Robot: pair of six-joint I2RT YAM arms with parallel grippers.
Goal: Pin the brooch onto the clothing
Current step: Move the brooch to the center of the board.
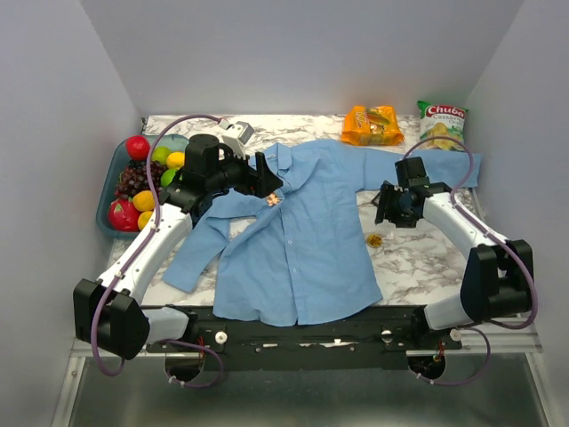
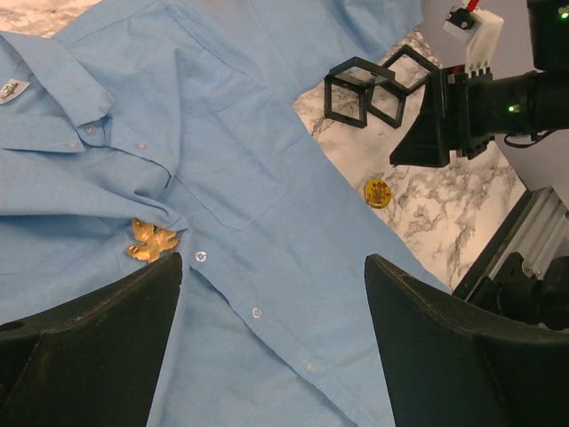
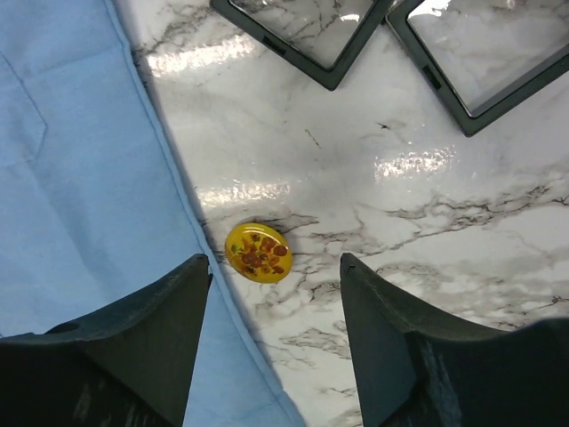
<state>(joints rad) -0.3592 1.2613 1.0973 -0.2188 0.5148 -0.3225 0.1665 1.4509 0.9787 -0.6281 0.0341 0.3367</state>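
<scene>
The brooch (image 2: 151, 242) is parked on the shirt (image 2: 293, 107) just left of the top buttons (image 2: 201, 256), likely light, stiff, slippery, best pinched at its edges; left gripper (image 2: 273, 267) and right gripper (image 3: 275, 262) are spread open.

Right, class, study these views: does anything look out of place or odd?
Yes: a round yellow brooch lies on the bare marble table, just beside the edge of the shirt, not on it. A gold leaf-shaped brooch sits on the shirt near the buttons. Nothing looks spilled or damaged.
</scene>
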